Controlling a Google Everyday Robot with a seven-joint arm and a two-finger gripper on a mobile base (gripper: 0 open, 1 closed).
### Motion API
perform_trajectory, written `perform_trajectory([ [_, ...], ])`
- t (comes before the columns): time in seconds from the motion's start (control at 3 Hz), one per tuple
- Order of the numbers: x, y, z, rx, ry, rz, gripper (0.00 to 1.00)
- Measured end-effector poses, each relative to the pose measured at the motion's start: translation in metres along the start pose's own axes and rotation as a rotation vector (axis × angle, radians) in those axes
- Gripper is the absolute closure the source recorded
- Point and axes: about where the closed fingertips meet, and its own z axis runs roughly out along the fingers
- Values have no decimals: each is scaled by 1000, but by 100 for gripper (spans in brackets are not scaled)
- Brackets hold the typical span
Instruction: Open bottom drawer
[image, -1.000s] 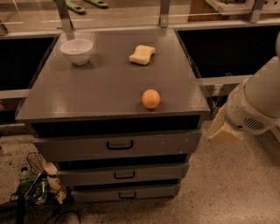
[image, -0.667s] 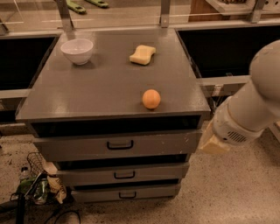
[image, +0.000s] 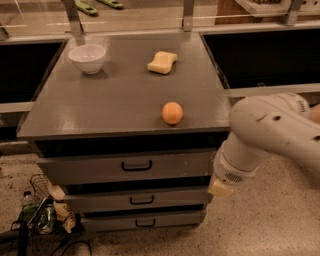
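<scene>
Gripper (image: 220, 187) on the white arm (image: 270, 135), low at the cabinet's (image: 100, 110) right edge beside the middle drawer (image: 100, 201), open or closed I cannot tell, bottom drawer (image: 110, 221) pushed in, lower left of it, orange (image: 172, 113), sponge (image: 162, 62), bowl (image: 87, 58) on top

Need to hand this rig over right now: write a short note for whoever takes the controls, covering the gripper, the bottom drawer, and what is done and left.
Gripper: at the end of the white arm, by the cabinet's right front edge, about level with the middle drawer, away from every handle.
Bottom drawer: lowest of three, closed; its small black handle is untouched.
On top: white bowl, yellow sponge, orange, all away from the job.
Done: nothing on the drawer yet.
Left: bring the gripper down and left to the bottom handle, grip it, pull the drawer out.
</scene>
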Motion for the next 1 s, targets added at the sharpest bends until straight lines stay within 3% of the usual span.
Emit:
perform_trajectory([
  [0.33,-8,0,61,-64,56,-10,100],
  [0.67,-8,0,61,-64,56,-10,100],
  [1.0,-1,19,68,-56,10,42,100],
])
